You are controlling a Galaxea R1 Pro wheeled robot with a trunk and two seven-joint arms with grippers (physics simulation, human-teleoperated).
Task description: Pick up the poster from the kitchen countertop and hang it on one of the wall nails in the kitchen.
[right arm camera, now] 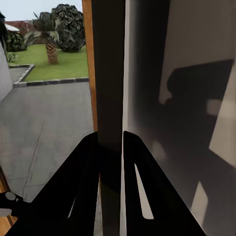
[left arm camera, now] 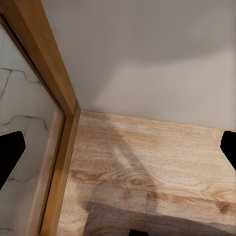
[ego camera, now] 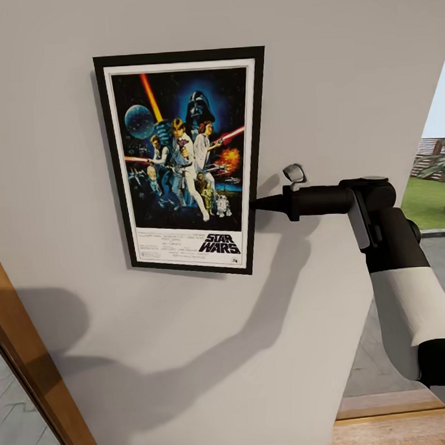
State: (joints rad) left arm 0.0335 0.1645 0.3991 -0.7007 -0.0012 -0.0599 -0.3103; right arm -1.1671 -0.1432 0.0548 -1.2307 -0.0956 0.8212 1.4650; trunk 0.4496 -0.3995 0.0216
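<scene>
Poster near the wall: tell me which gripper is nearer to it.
Right. The right gripper pinches the poster at its right edge; the left gripper hangs open over the wood floor, away from it.

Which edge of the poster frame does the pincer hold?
The right pincer clamps the poster on its right vertical edge, low down; the other three edges are free.

black-framed star wars poster (ego camera: pixel 184 161) hangs nearly upright, held just clear of off-white wall
</scene>
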